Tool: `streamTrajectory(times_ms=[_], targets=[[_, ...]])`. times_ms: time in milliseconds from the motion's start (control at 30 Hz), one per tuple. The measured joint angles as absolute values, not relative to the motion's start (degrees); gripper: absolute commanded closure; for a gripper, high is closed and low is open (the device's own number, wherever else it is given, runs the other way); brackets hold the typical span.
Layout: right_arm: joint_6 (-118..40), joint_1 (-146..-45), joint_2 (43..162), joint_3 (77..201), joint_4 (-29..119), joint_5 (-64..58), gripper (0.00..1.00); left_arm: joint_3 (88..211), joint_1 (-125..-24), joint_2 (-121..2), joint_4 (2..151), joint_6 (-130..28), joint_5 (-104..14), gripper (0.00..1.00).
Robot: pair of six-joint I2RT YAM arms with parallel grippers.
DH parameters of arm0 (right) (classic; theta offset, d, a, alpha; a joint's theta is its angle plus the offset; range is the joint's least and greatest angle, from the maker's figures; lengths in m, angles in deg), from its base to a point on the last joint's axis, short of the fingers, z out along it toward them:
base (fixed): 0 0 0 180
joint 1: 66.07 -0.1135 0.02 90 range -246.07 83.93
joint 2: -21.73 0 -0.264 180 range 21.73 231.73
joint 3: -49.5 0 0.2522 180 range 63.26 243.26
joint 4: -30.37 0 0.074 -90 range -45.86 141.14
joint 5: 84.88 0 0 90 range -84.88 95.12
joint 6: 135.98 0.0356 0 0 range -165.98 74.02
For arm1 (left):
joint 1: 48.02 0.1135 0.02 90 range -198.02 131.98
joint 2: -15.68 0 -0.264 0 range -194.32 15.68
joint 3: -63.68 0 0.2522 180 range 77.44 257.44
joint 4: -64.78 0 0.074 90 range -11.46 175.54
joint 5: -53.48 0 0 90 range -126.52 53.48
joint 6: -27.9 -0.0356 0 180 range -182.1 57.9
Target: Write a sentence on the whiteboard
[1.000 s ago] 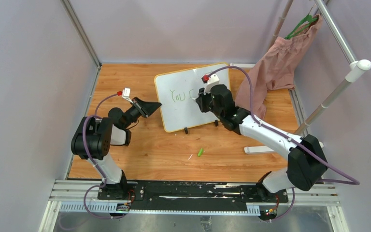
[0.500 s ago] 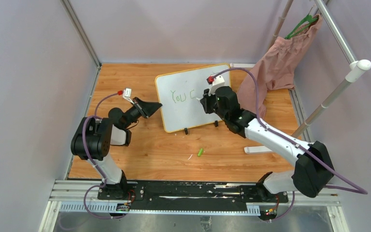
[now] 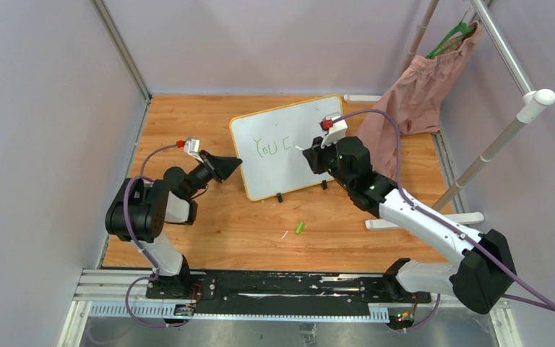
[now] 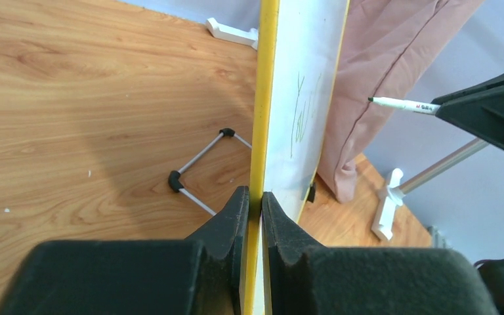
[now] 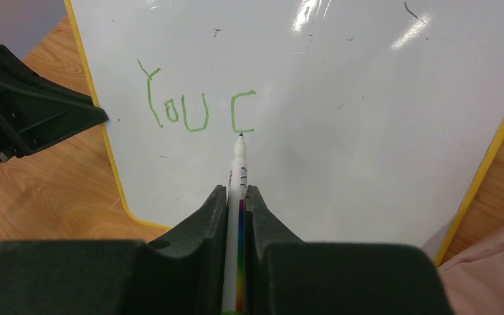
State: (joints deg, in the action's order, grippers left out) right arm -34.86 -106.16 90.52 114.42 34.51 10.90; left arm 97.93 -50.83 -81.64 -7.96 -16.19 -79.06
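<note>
The whiteboard (image 3: 289, 170) stood propped on its black feet near the middle of the wooden worktop (image 3: 209, 224); the sentence (image 5: 197, 108) on it read only "You C" in green letters; the left fingers (image 4: 235, 216) pinched the board's yellow left rim; the right fingers (image 5: 214, 213) were clamped on a marker (image 5: 239, 164), its tip a few centimetres off the white surface, near the foot of the "C".

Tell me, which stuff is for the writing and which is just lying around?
For the job: whiteboard, green words "You c", marker, left pincer gripping the board's edge, right pincer holding the marker.
Lying about: small green bit on the table, pink cloth on the rack.
</note>
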Motion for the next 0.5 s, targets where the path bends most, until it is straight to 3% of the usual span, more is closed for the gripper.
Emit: streamTrajectory(times_ms=[500], targets=[[-35.54, -106.14, 92.49, 112.74, 29.68, 12.03, 1.0, 94.89, -52.16, -76.37, -4.46, -26.38, -76.0, 1.0]])
